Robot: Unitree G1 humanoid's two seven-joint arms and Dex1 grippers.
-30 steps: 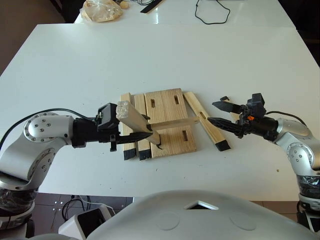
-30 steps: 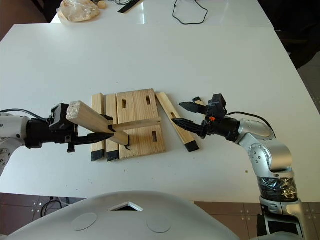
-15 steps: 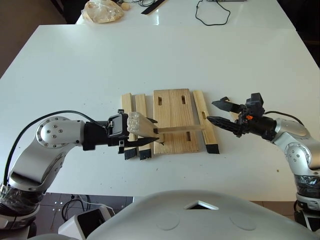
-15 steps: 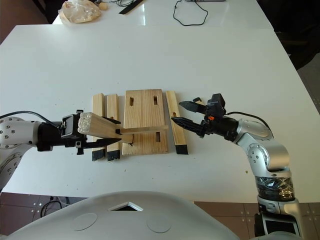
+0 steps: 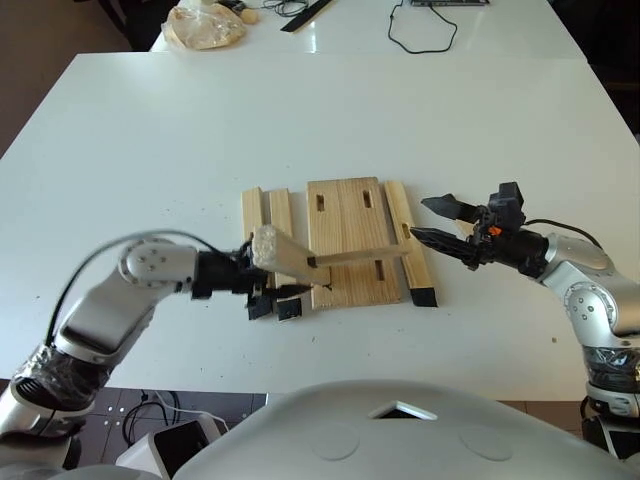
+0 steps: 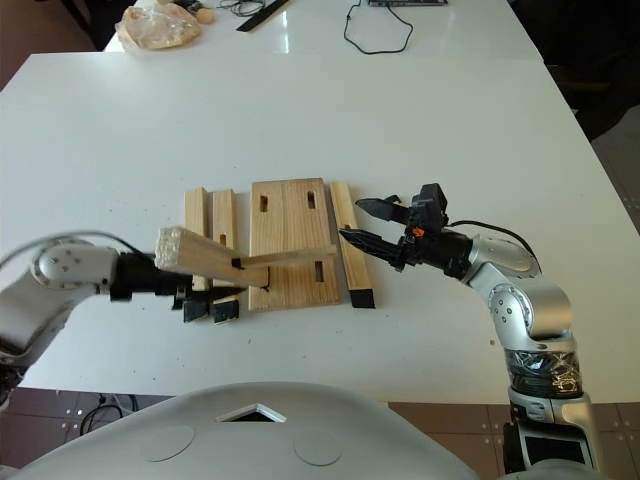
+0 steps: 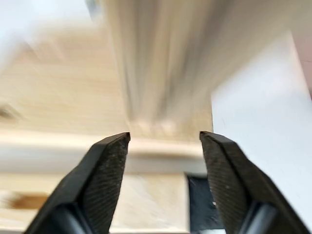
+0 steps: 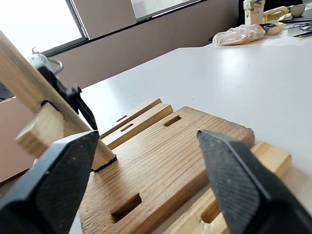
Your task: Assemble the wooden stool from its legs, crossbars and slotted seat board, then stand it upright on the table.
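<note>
Wood bits are all bunched in the middle of the white desk [image 5: 150,130]. The pale slotted wooden seat board [image 5: 350,225] lies flat, with its long axis running 12 to 6. On its 9 o'clock side two pale wooden legs with black feet [image 5: 252,215] lie side by side, parallel to it, feet toward 6. Another black-footed wooden leg [image 5: 417,275] sits tight against the board's 3 o'clock edge, same way round.

Left tool [image 7: 165,141] is open and empty beside a fourth wooden leg [image 5: 285,262], which is tilted with its raised end toward 9 o'clock. A thin wooden crossbar [image 5: 365,257] sticks out of that leg and runs 9 to 3 across the board, its tip reaching the leg at 3 o'clock.

Right tool [image 5: 436,222] hangs at the board's 3 o'clock, spread wide with nothing in it, tips pointing toward 9.
</note>
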